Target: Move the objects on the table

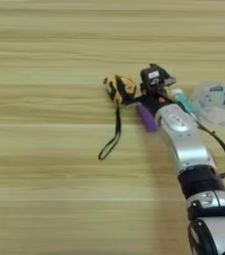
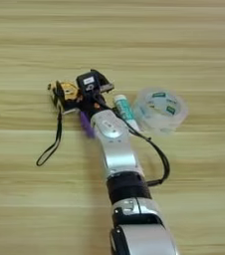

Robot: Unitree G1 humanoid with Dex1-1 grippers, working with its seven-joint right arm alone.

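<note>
The gripper (image 2: 74, 97) is pressed against the tape measure (image 2: 64, 94) mid-table (strap trailing left), seemingly for a grasp; whether the fingers pinch it cannot be told.

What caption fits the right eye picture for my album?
Robot's right gripper reaches the yellow-black tape measure, with a glue stick and clear tape roll beside its arm.

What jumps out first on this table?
The silver forearm reaches up from the bottom edge, its pincer at the yellow-black tape measure near the table's middle. Just right of the arm lie a white-teal glue stick and a clear tape roll.
</note>
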